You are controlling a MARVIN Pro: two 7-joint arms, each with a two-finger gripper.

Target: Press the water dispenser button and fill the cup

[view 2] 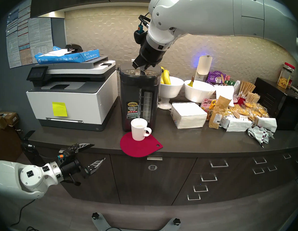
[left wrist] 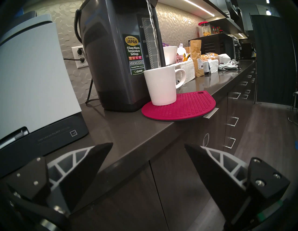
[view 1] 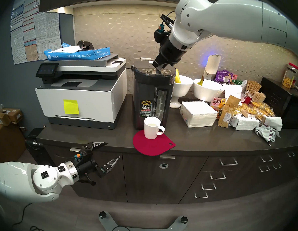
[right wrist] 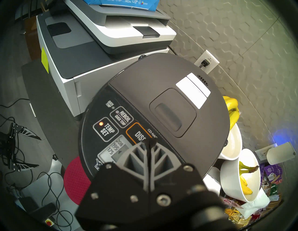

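Note:
The dark water dispenser (view 1: 151, 97) (view 2: 138, 98) (left wrist: 119, 53) (right wrist: 161, 116) stands mid-counter. My right gripper (view 1: 159, 69) (view 2: 144, 70) (right wrist: 149, 142) is shut, its joined tips pressing down on the orange-outlined DISPENSE button (right wrist: 137, 134) on top. A stream of water (view 1: 155, 101) (left wrist: 154, 37) falls from the spout into the white cup (view 1: 152, 128) (view 2: 139, 129) (left wrist: 161, 85), which stands on a red mat (view 1: 152, 144) (left wrist: 180, 106) and holds water. My left gripper (view 1: 111, 150) (view 2: 97, 152) (left wrist: 148, 146) hangs open and empty below the counter's front edge, left of the cup.
A white-and-grey printer (view 1: 80, 90) stands left of the dispenser. White bowls with bananas (view 1: 182, 86), a napkin stack (view 1: 198, 113), snack bags (view 1: 248, 112) and a black microwave (view 1: 286, 104) crowd the counter's right. Drawers (view 1: 228, 161) run below.

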